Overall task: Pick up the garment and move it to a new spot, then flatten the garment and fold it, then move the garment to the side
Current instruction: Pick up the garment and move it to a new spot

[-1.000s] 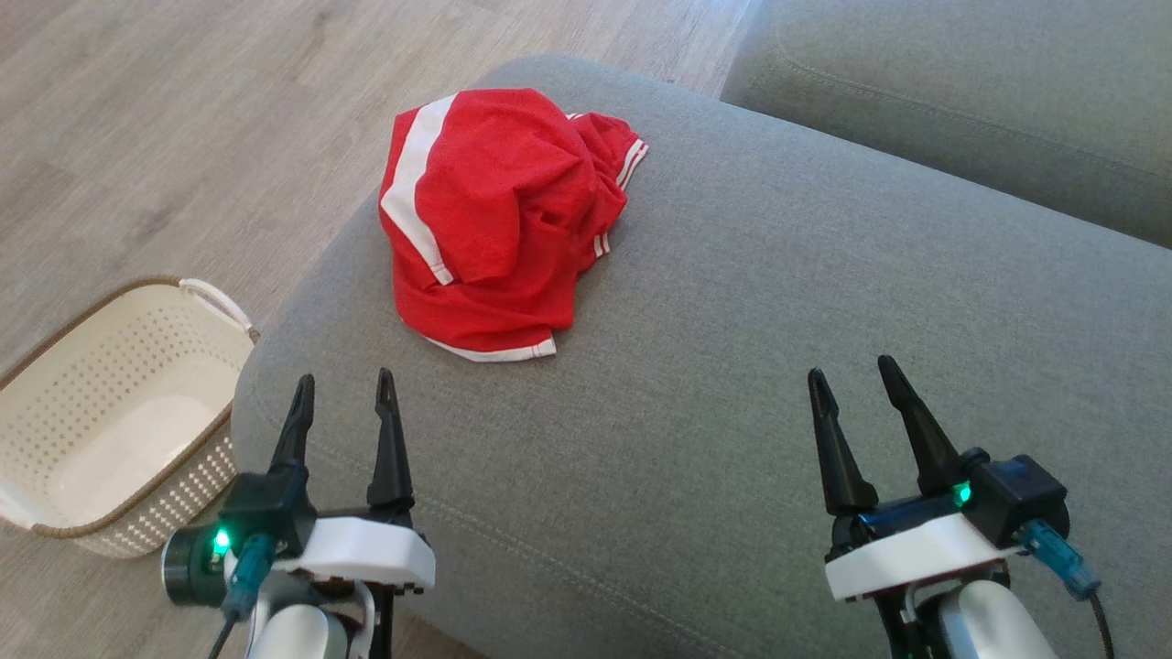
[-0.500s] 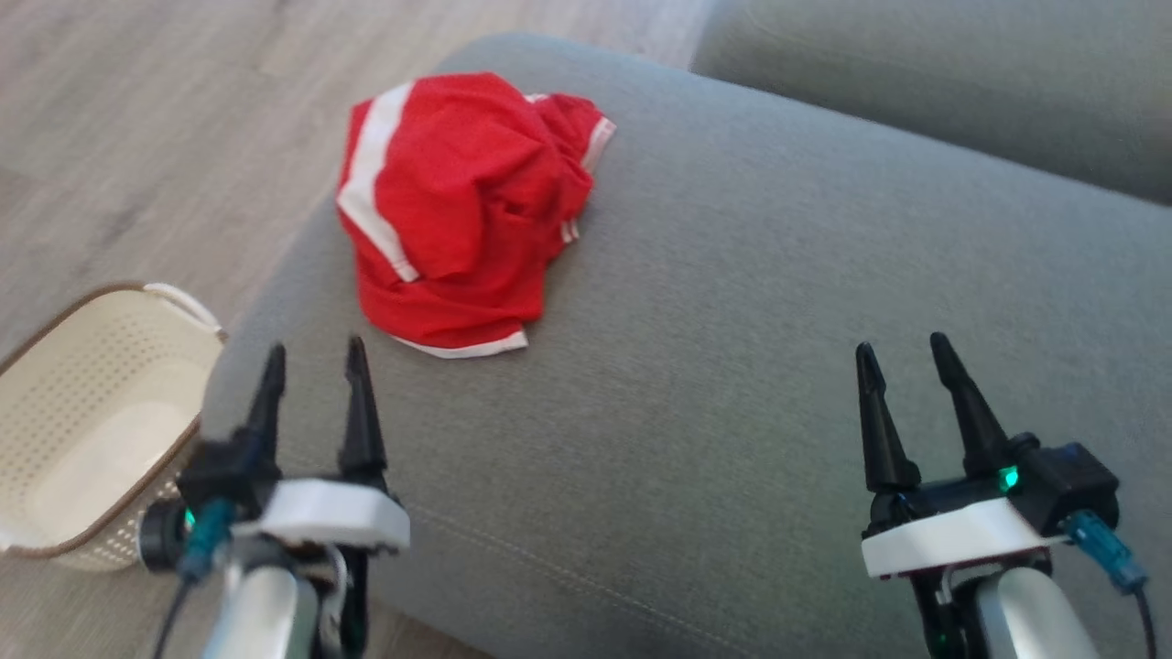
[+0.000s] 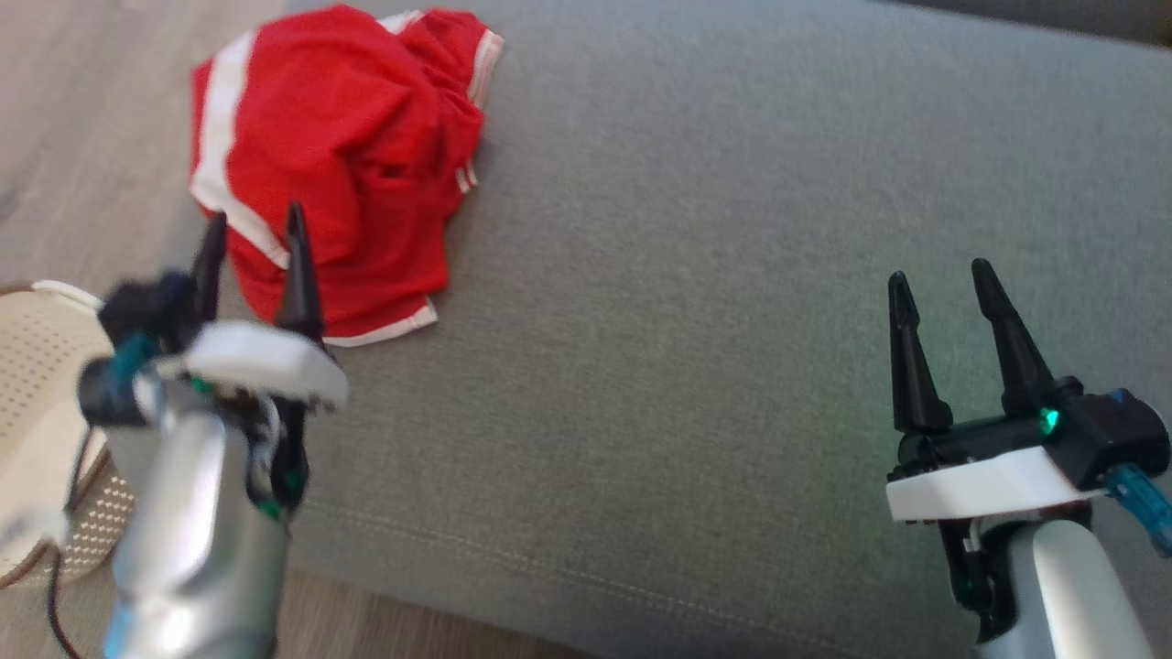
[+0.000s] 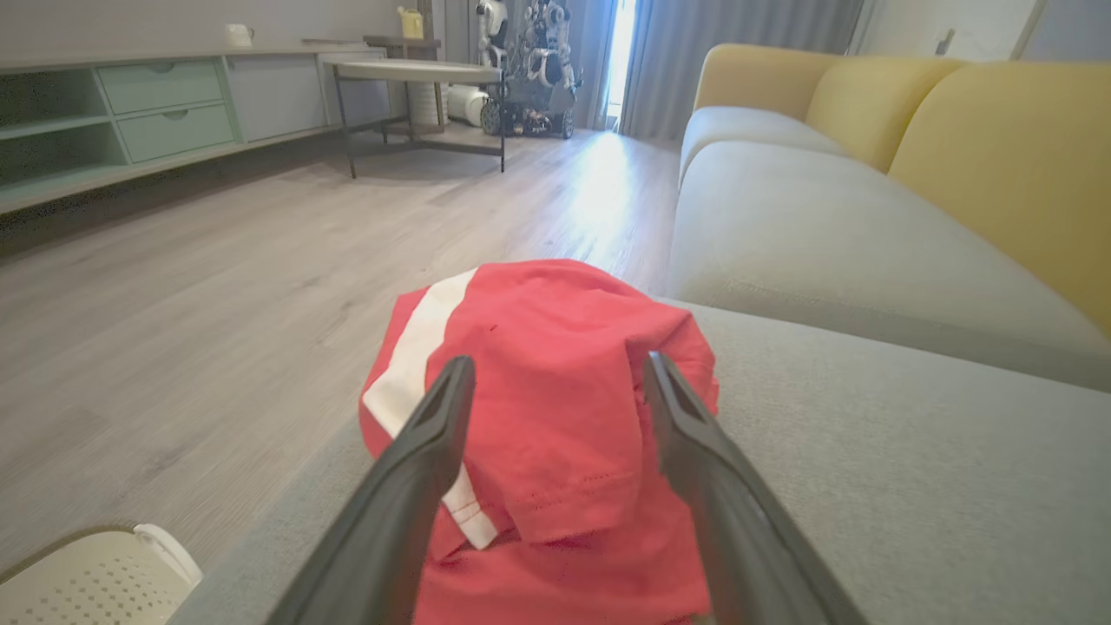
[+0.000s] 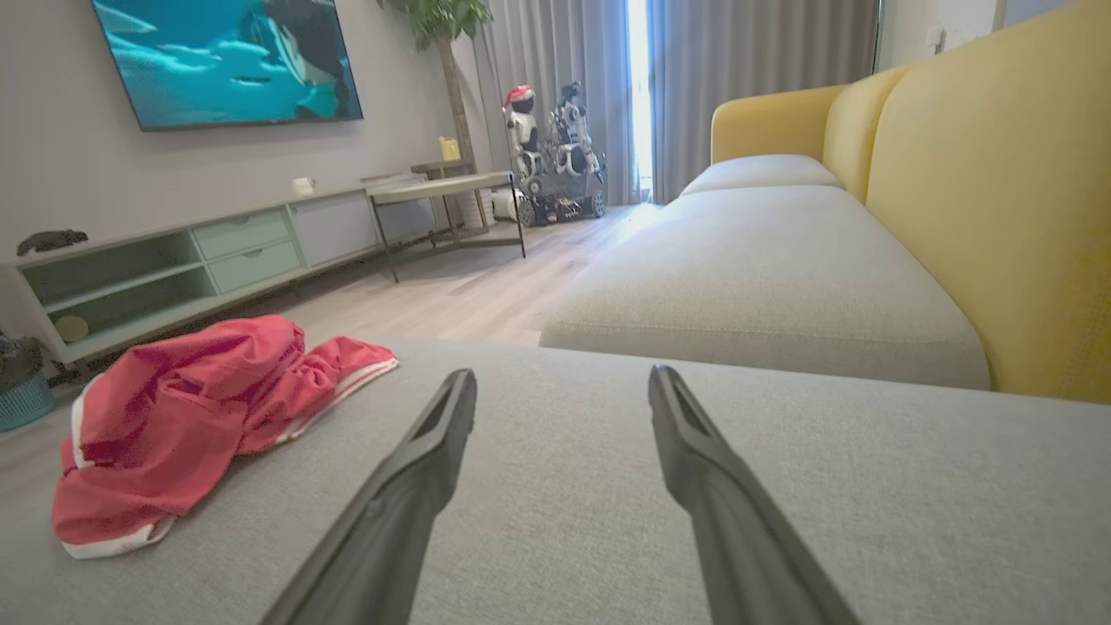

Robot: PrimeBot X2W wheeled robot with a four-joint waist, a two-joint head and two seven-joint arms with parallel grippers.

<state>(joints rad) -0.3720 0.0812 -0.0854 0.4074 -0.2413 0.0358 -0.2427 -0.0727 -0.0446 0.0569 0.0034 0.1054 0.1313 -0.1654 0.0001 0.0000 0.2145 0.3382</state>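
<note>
In the head view my left gripper (image 3: 256, 215) and its forearm are smeared with blur. Its fingers cover the near left edge of the red garment (image 3: 348, 137), so contact cannot be confirmed. The basket (image 3: 41, 339) is cut by the left edge and sits partly behind that arm. In my left wrist view the fingers mask the garment's near part, which runs off the bottom edge.

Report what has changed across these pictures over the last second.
The left gripper has reached forward, and its open fingers now flank the near side of the red garment; nothing is gripped yet. The head camera has also swung, shifting the whole view. The garment stays crumpled at the same spot on the grey cushion, and the right gripper stays open over bare cushion.
</note>
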